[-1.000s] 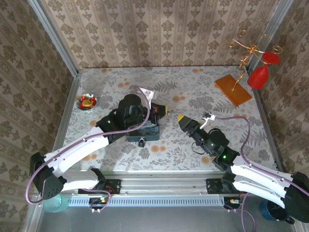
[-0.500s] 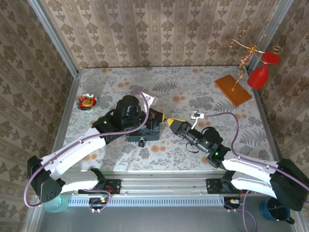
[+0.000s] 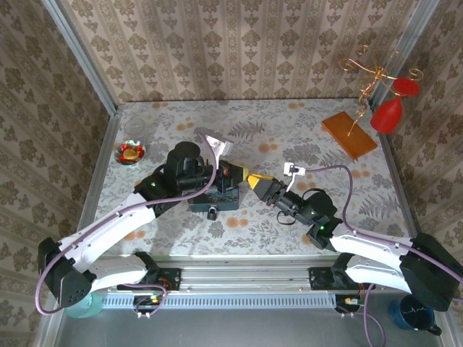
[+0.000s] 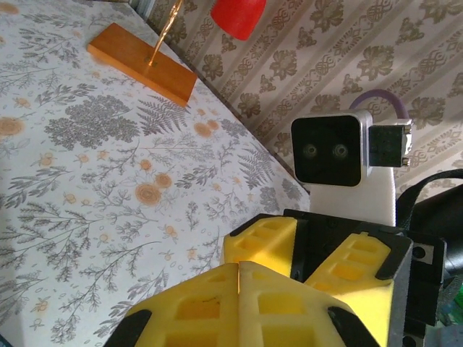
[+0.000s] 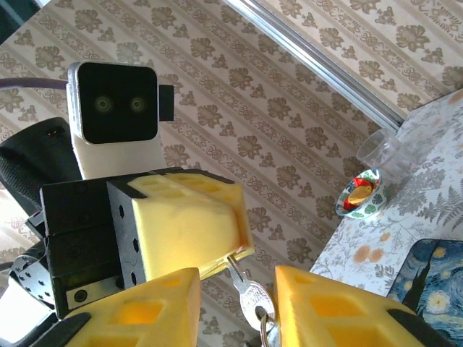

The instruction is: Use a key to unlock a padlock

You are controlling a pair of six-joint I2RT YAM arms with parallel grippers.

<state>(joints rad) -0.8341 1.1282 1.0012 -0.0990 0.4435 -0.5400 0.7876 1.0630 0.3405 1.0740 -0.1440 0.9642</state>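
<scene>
Your right claw (image 3: 253, 180) has advanced, spread around the key (image 5: 246, 289) clamped in the left claw (image 4: 239, 269); handover can begin.

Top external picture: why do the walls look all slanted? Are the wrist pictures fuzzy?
Top external view: the wide lens makes the walls lean outward; light is even. Left wrist view: table pattern sharp, yellow jaws loom huge. Right wrist view: tilted, key clear.

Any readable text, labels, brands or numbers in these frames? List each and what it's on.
None legible.
The key may carry a stamp on its head, but it is too blurred to read.
The blue box shows painted swirls and stars, no lettering.
</scene>
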